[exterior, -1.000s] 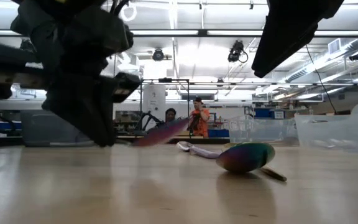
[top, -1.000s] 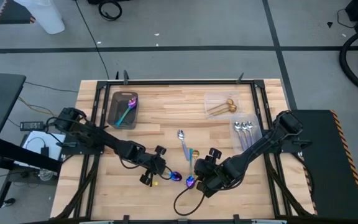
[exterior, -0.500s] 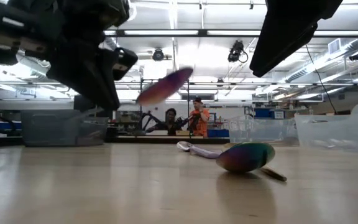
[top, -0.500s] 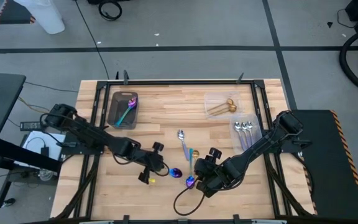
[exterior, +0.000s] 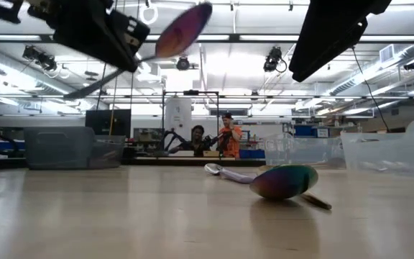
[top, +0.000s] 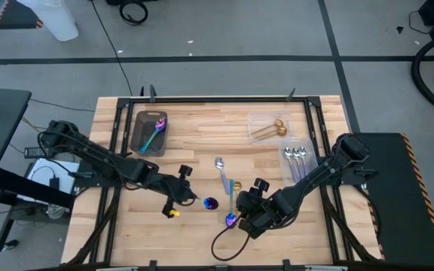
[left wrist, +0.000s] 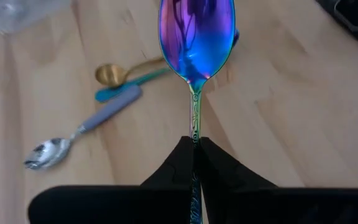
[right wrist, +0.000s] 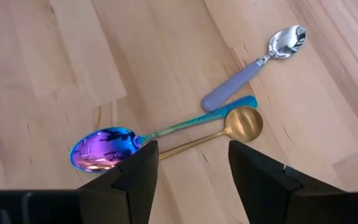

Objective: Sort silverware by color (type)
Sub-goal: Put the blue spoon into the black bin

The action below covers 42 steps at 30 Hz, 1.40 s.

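Note:
My left gripper [top: 185, 197] is shut on an iridescent purple-blue spoon [left wrist: 196, 34], held well above the table in the low view [exterior: 185, 20]. My right gripper [right wrist: 191, 168] is open and hovers well above a second iridescent spoon [right wrist: 101, 149] with a teal handle, which lies flat on the wood beside a gold spoon [right wrist: 244, 122] and a silver spoon with a lavender handle [right wrist: 278, 43]. Its fingers are well above the spoons and touch nothing. My left gripper pinches the spoon's slim handle [left wrist: 194, 134] between its two fingertips [left wrist: 182, 155], a little behind the bowl. The fingers come from the table's left and lie along the spoon. The spoon is lifted clear, bowl forward and tilted upward, its handle end [exterior: 77, 90] trailing back below the gripper.
A dark grey tray [top: 140, 141] at the far left holds one iridescent spoon. A clear container [top: 256, 120] at the far right holds gold spoons, and another [top: 296, 154] beside it holds silver spoons. The wood at the near left is bare.
My left gripper has risen with the iridescent spoon and drawn back a little toward the table's left and far side. The spoon went from just above the table to well above it, its bowl tipping upward. The right gripper has kept still.

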### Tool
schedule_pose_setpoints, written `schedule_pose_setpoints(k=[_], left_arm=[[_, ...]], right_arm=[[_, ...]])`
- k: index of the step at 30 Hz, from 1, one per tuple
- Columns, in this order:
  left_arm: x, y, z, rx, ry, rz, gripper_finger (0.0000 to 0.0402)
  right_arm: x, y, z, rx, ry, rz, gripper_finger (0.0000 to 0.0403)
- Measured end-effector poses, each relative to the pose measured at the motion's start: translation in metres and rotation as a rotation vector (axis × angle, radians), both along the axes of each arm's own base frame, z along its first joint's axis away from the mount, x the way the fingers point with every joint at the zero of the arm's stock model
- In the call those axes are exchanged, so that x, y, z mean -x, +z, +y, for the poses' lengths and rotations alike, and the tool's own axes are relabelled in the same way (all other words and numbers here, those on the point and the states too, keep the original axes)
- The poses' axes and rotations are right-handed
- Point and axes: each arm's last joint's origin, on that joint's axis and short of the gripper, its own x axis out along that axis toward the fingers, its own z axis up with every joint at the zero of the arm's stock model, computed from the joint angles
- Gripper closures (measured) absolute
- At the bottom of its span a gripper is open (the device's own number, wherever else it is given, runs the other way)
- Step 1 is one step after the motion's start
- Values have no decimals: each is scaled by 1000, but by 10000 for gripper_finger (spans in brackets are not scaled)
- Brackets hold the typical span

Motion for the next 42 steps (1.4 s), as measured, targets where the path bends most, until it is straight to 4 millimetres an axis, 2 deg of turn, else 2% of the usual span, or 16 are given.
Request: schedule_pose_setpoints(k=[15, 21, 34, 42], left_arm=[[25, 38, 11, 17, 19, -112, 384], [33, 50, 15, 0, 24, -170, 384], [63, 87, 35, 21, 102, -337, 384], [82, 100, 50, -13, 204, -394, 383]], right_arm=[[1, 1, -1, 5, 1, -3, 197], [3, 9, -2, -6, 1, -16, 197], [2, 16, -6, -18, 7, -43, 197], [-2, 17, -11, 24, 22, -55, 197]])
